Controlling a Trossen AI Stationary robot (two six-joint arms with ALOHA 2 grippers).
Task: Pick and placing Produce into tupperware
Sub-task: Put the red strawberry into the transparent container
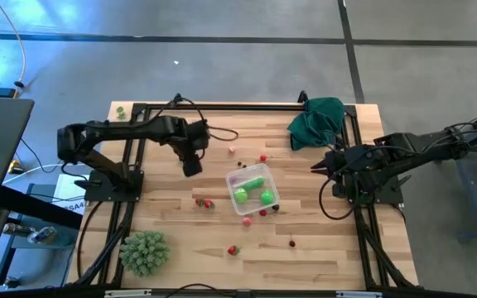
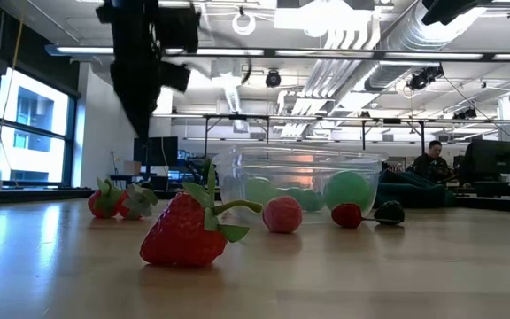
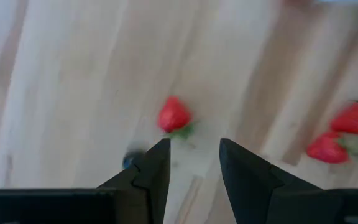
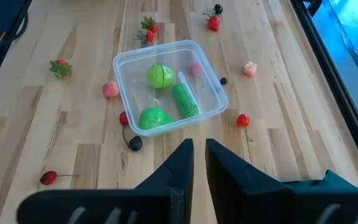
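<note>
The clear tupperware point(image 1: 251, 189) point(image 4: 166, 84) stands mid-table with three green pieces in it. Loose produce lies around it: a pair of strawberries point(image 1: 204, 201), a single strawberry point(image 1: 233, 249) point(image 2: 189, 235), small red and pink pieces point(image 4: 243, 119), and a dark one point(image 4: 135, 143). My left gripper point(image 1: 190, 161) point(image 3: 194, 149) hangs left of the box, points down and is open and empty. A strawberry point(image 3: 174, 116) lies on the wood just beyond its fingertips, with a small dark berry point(image 3: 129, 160) beside one finger. My right gripper point(image 4: 197, 155) point(image 1: 317, 168) waits right of the box, slightly open.
A spiky pale-green ball point(image 1: 145, 252) sits near the front left corner. A dark green cloth point(image 1: 317, 120) lies at the back right. A black frame point(image 1: 222, 105) runs along the table's back edge and down both sides. A strawberry and a small dark red piece lie between the box and the front edge.
</note>
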